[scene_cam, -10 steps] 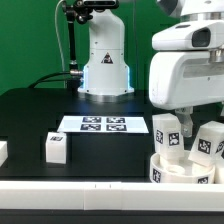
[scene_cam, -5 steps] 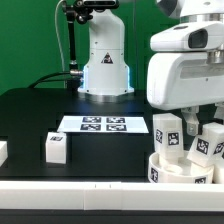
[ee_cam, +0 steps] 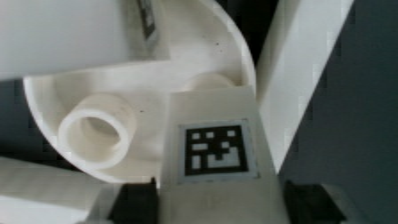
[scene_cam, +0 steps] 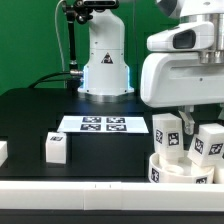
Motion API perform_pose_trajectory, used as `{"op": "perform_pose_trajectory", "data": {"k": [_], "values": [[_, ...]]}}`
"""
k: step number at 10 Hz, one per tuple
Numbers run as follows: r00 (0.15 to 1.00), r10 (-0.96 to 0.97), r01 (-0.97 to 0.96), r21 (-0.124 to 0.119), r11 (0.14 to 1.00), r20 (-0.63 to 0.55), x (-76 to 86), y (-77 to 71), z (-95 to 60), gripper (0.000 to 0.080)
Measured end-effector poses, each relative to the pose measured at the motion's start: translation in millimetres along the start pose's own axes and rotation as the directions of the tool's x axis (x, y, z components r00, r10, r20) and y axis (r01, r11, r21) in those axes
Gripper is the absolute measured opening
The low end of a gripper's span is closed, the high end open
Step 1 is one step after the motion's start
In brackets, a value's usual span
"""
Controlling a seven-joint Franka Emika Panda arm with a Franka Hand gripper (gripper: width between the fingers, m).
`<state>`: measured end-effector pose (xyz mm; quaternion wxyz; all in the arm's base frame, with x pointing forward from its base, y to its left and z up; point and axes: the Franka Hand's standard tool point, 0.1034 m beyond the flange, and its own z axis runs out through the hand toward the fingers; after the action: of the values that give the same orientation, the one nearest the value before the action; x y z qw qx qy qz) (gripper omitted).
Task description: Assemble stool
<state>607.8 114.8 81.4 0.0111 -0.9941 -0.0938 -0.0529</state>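
**Exterior view**
- Seat [scene_cam: 183, 170]: thick white disc lying flat on the black table [scene_cam: 30, 115]. A tag shows on its rim.
- Gripper [scene_cam: 201, 117]: hangs directly above the seat. Its dark fingers [scene_cam: 187, 114] point down, closed tight on the top of one leg.
- Gripped leg [scene_cam: 208, 143]: a white block with its tag facing the camera. It stands upright over the half of the seat toward the exterior view's right, with a finger on either flank. Whether its foot touches the seat cannot be told.
- Standing leg [scene_cam: 166, 135]: upright on the seat's other half, just beside the gripped leg and outside the fingers.
- Loose leg [scene_cam: 57, 147]: on the table, well apart from the seat, toward the exterior view's left.
- Marker board [scene_cam: 103, 125]: flat on the table between the loose leg and the seat, farther back than both.

**Wrist view**
- Seat: its pale disc fills the background beneath the gripper.
- Socket [ee_cam: 93, 135]: a round raised collar on the seat, just beside the gripped leg.
- Gripped leg: central, with its tag toward the camera. One dark fingertip is pressed at each side, and no gap shows between pad and leg.
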Motion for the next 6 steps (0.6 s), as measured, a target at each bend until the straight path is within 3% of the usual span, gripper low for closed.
{"op": "perform_pose_trajectory", "data": {"k": [2, 6], "values": [[0.965, 0.263, -0.263, 0.005, 0.965, -0.017, 0.4, -0.9, 0.8, 0.0341], [0.751, 0.66, -0.659, 0.031, 0.752, -0.025, -0.1, -1.0, 1.6, 0.0341]]}}
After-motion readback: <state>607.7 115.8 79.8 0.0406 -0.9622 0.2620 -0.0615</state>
